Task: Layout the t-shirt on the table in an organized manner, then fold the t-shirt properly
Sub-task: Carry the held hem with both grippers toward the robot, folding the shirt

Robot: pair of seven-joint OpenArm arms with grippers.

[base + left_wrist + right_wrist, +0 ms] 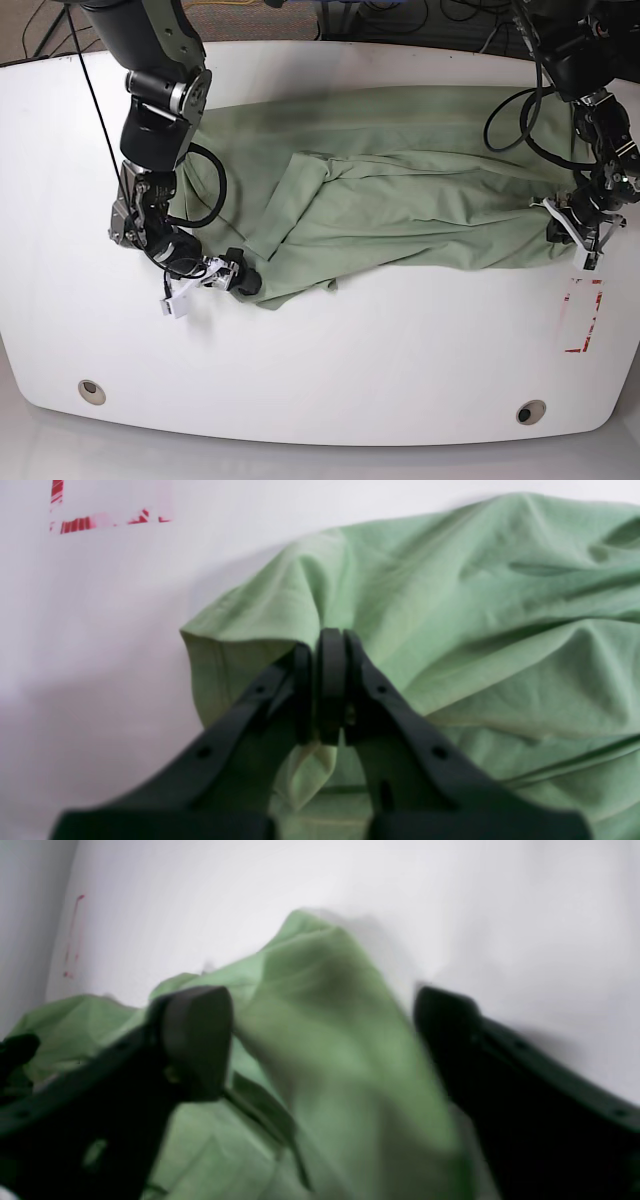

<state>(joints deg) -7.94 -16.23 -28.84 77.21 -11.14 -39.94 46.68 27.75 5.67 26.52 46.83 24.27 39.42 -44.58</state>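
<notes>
Spread across the far half of the white counter [320,350], the pale green t-shirt [400,190] lies rumpled, its far edge running nearly straight from left to right while the near edge sags unevenly and a loose flap is folded over toward the left. In the base view its near-left corner comes to a point at the right gripper [243,281], whose jaws stand apart on either side of a raised ridge of cloth without pressing it; the right wrist view, blurred, shows the fabric rising between the two dark fingers [195,1040]. At the shirt's right end the left gripper [578,222] has its jaws clamped together on a hem fold, and the left wrist view shows the pads [330,680] pinching the cloth, with a small tail of fabric hanging below them. Open white counter runs wide along the near side, from the shirt's near edge to the counter's curved rim, and a broad bare stretch lies at the far left. Two round grommet holes [91,390] sit near the front rim, well apart. A red-marked rectangle [582,317] lies just near of the left gripper, close to the counter's right edge. Cables trail behind the counter's far rim.
</notes>
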